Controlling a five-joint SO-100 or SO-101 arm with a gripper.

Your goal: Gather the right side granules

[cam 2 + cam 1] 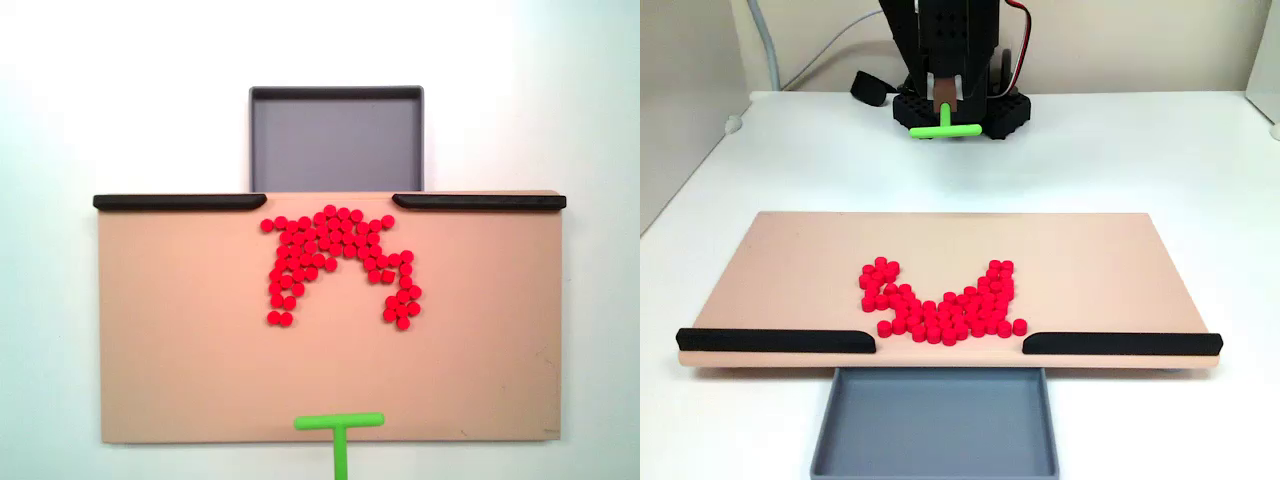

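Observation:
The granules [940, 305] are many small glossy red cylinders in one clump on the tan board [790, 260], close to the gap between the two black rails. Two arms of the clump reach back toward the robot, so it forms a U shape [335, 250]. My gripper [944, 105] hangs at the far side of the table, behind the board's back edge, shut on the stem of a green T-shaped stick [945, 130]. The stick's crossbar [338, 421] lies over the board's [180, 340] robot-side edge, well apart from the granules.
A black rail [775, 340] and its twin [1120, 343] line the board's front edge, leaving a gap in the middle. Below that gap sits a grey tray [935, 425], also seen from above [335, 140]. White table surrounds the board. The arm's black base [1010, 110] stands behind.

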